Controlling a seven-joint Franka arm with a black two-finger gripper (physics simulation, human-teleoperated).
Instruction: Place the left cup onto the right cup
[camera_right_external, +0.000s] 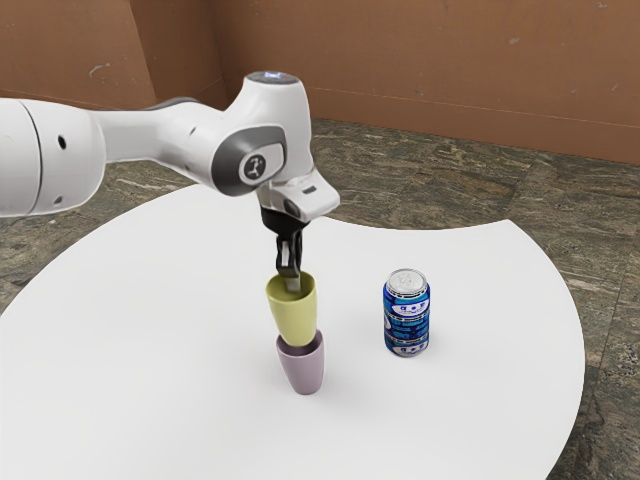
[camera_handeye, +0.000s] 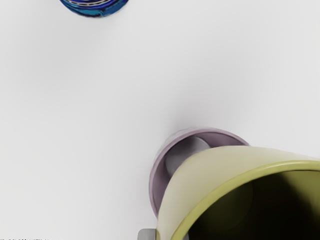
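Gripper (camera_right_external: 289, 272) clamped rim of yellow cup (camera_right_external: 292, 310); we held its base inside purple cup (camera_right_external: 301, 368), w/ can (camera_right_external: 407, 312) nearby on surface (camera_right_external: 150, 350).

You're looking at a bare simulated test room, nothing homely. Plain brown walls (camera_right_external: 450, 60) are closing off the far side, and a marbled stone floor (camera_right_external: 470, 185) is running under a round white table (camera_right_external: 150, 400). A white robot arm (camera_right_external: 60, 150) is reaching over it. A green cup (camera_right_external: 293, 308), a purple cup (camera_right_external: 301, 368) and a soda can (camera_right_external: 407, 312) are sitting there as props.
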